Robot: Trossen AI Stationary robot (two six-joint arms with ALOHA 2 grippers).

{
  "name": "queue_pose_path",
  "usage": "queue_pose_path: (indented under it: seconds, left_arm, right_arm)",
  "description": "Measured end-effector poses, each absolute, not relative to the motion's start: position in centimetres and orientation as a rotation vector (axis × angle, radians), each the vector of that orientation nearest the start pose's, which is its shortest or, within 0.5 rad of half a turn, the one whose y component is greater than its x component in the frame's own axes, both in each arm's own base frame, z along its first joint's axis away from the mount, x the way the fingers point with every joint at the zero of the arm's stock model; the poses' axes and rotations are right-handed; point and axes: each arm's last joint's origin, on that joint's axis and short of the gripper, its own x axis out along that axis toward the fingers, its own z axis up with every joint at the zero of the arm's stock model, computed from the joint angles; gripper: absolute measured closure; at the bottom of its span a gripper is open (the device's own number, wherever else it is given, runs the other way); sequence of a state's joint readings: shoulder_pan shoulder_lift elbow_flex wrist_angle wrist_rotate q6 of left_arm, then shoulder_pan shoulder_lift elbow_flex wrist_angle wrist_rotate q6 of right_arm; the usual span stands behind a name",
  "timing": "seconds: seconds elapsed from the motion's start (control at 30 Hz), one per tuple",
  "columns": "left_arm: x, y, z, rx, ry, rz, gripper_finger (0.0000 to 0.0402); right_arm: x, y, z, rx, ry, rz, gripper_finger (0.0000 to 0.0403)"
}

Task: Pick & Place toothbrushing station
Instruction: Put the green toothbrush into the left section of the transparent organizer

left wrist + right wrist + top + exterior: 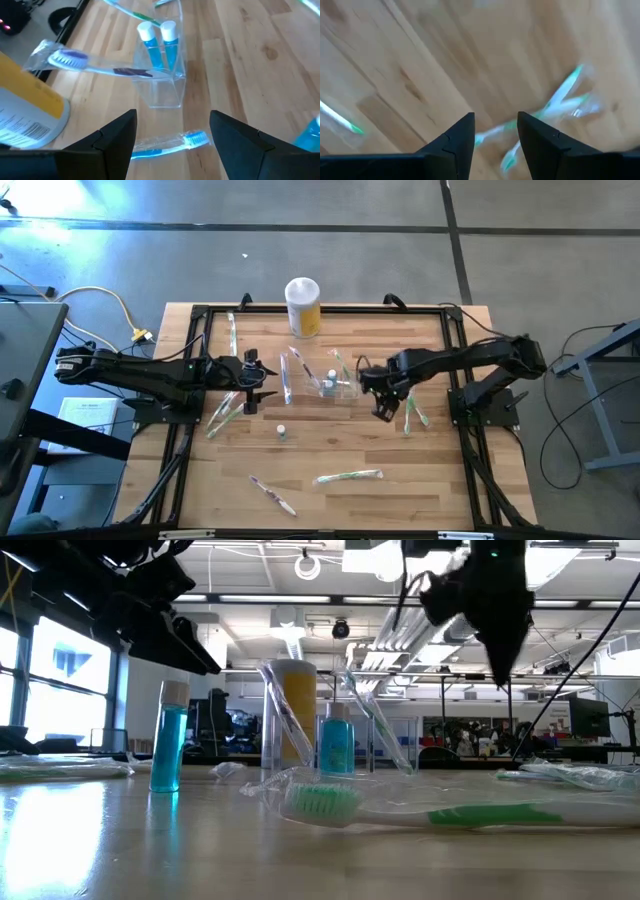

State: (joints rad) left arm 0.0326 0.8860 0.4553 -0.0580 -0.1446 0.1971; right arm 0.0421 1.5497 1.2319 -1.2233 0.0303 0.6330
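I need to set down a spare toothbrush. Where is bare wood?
Bare wood lies near the table's front right corner, right of the green toothbrush, and behind the right pincer, right of the yellow canister. It's crowded around the clear holder.

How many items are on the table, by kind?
Clear-wrapped toothbrushes: 10 countable; overlapping ones may hide more
Small blue tubes with white caps: 3, two of them in the holder
Clear plastic holder: 1
White-topped yellow canister: 1
Total: 15, at least

Bare wood mid-table, clear holder and canister apparently blocking behind
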Motion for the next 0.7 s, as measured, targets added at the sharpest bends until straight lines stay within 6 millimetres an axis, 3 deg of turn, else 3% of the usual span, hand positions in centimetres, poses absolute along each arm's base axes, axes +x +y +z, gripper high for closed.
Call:
queue_pose_path:
  seconds: [0.2,0.33,0.5,0.7]
  left_arm:
    - [18.6,0.8,21.5,0.208,0.500,0.059,0.0158]
    - [18.6,0.8,21.4,0.211,0.502,0.056,0.0158]
    - [18.6,0.8,21.5,0.217,0.497,0.055,0.0158]
    - [18.6,0.8,21.5,0.218,0.492,0.056,0.0158]
  right_arm:
    - [24.3,2.9,20.5,0.522,1.659,-0.518,0.0263]
    - [23.3,3.8,18.4,0.598,1.685,-0.571,0.0263]
    - [23.5,4.1,17.1,0.655,1.603,-0.575,0.0263]
    - [23.4,3.9,16.9,0.776,1.515,-0.801,0.0263]
